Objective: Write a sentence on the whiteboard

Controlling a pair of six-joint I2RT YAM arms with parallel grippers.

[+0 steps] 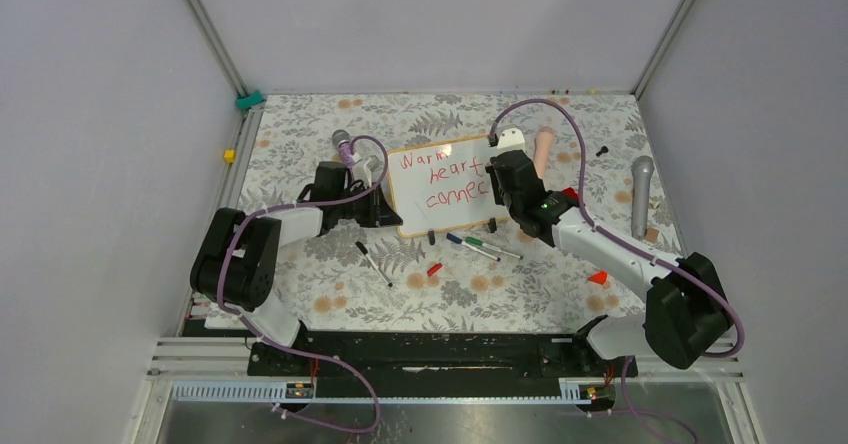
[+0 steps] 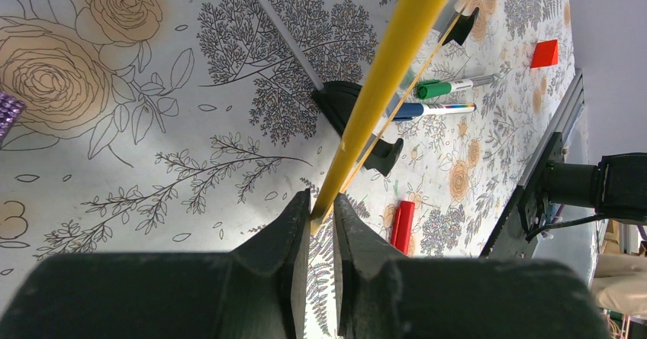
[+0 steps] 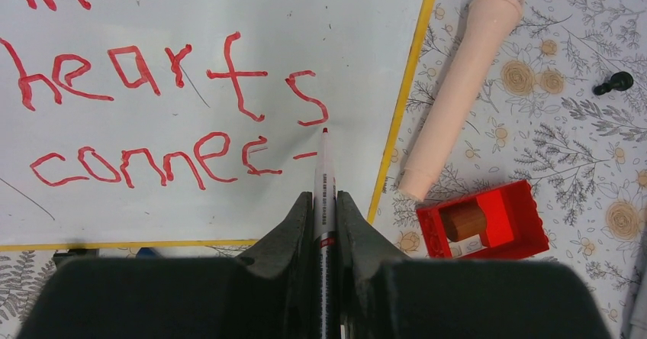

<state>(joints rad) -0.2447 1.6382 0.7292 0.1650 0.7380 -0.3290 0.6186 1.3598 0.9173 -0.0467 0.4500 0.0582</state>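
Observation:
The whiteboard (image 1: 440, 186) stands tilted mid-table, wood-framed, with black clip feet. Its red sentence (image 1: 445, 176) reads "Warm hearts connec" plus a short dash (image 3: 304, 156) after the last c. My right gripper (image 3: 325, 201) is shut on a red-tipped marker (image 3: 324, 179); its tip sits just below the "s" of "hearts", near the board's right edge (image 3: 404, 102). My left gripper (image 2: 320, 209) is shut on the board's left frame edge (image 2: 381, 72), seen edge-on as a yellow bar. In the top view the left gripper (image 1: 372, 179) is at the board's left and the right gripper (image 1: 505, 179) at its right.
Blue (image 1: 462, 243) and green (image 1: 490, 247) markers lie in front of the board; a black pen (image 1: 373, 263) and red cap (image 1: 433, 269) lie nearer. A peach microphone (image 3: 458, 87) and red block (image 3: 484, 221) lie right of the board. A grey microphone (image 1: 640, 196) lies far right.

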